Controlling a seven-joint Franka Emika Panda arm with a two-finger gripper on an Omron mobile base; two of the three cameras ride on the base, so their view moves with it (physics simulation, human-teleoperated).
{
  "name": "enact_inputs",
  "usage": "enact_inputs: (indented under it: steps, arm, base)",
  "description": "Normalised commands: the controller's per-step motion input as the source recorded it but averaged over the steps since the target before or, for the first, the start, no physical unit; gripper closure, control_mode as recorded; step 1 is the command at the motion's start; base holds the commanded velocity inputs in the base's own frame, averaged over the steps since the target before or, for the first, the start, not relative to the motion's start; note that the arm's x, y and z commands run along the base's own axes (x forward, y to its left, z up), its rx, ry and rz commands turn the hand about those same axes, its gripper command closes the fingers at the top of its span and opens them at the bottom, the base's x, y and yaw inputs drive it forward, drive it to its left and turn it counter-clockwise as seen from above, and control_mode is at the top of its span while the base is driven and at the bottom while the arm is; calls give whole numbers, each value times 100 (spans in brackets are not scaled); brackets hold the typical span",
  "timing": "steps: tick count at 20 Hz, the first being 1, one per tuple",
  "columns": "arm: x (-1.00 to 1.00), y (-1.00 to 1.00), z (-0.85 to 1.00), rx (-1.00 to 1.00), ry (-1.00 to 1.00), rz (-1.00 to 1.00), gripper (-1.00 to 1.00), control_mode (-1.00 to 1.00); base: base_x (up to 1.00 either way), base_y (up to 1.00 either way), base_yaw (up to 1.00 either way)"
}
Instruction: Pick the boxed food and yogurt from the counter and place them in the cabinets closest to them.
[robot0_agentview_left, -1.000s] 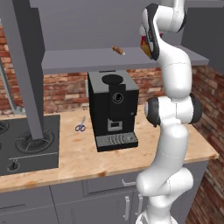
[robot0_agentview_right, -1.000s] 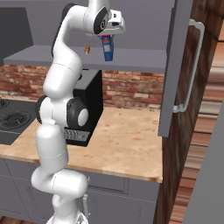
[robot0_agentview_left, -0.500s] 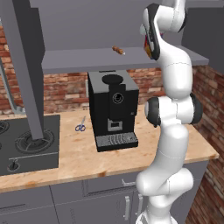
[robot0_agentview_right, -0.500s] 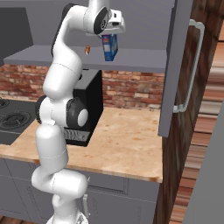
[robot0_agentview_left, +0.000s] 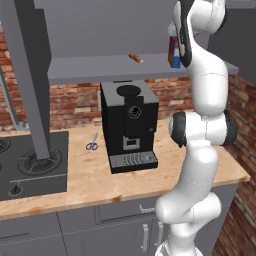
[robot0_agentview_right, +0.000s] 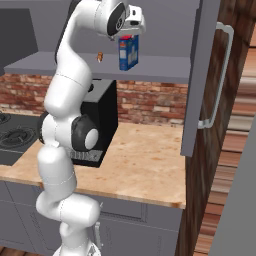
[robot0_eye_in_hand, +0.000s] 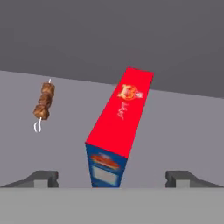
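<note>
- I am in a rendered home kitchen.
- Lower frame: tan butcher-block counter over grey base cupboards.
- Centre: black coffee machine; brick backsplash behind.
- Lower left: stovetop.
- Top: grey wall cabinet shelf.

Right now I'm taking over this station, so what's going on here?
The robot arm is putting away the boxed food. The red and blue carton stands upright on the shelf of the open upper cabinet, beside a small meat skewer. The gripper is open, its fingers well clear of the box on either side.
</note>
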Motion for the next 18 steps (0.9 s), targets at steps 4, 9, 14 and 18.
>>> enact_inputs:
  steps: [4, 9, 14, 18]
  arm:
    - [-97, -16, -2, 0, -9, 7, -100, -100]
    - [-100, -9, -38, 0, -13, 5, -100, -100]
    - [-100, -2, -49, 0, -12, 2, -100, -100]
    - [-100, 0, -54, 0, -17, 0, -100, -100]
  base:
    - [0, 0, 0]
    - [0, 0, 0]
    - [0, 0, 0]
    - [0, 0, 0]
